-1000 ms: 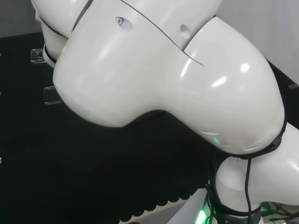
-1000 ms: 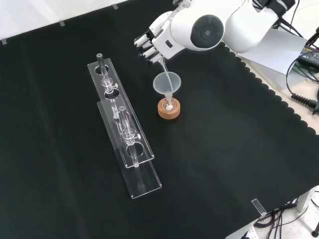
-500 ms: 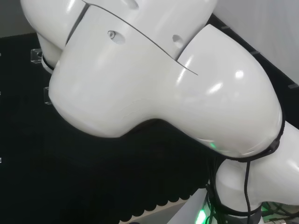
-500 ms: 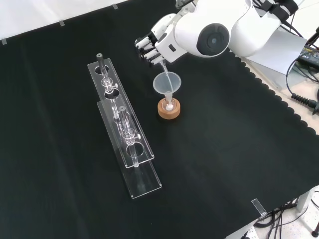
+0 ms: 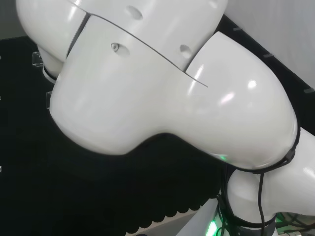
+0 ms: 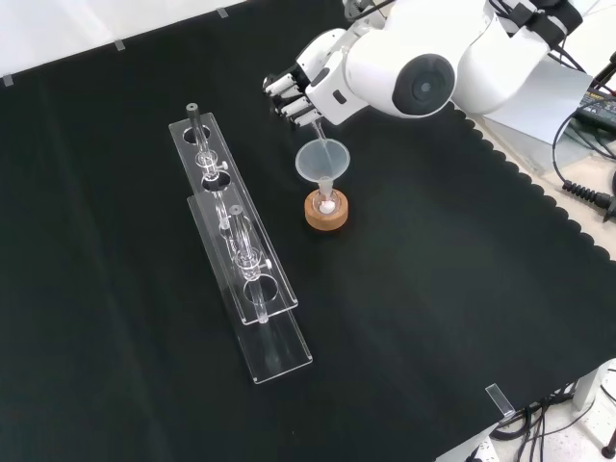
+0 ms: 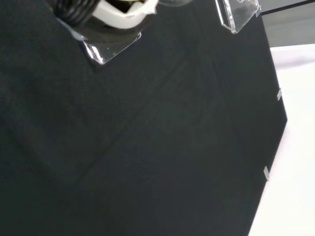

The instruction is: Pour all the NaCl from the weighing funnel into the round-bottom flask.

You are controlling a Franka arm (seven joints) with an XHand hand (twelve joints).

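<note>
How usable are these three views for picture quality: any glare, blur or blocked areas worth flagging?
Head view: the arm's white link stands close to the camera, with bright glare spots on it. Front view: evenly lit; the hand, funnel and cork ring read clearly. Wrist view: the blurred hand sits at one edge above dark cloth.

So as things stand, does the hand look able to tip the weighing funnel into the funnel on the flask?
Probably yes. In the front view the hand is just above the funnel on the flask in its cork ring, with nothing between them.
</note>
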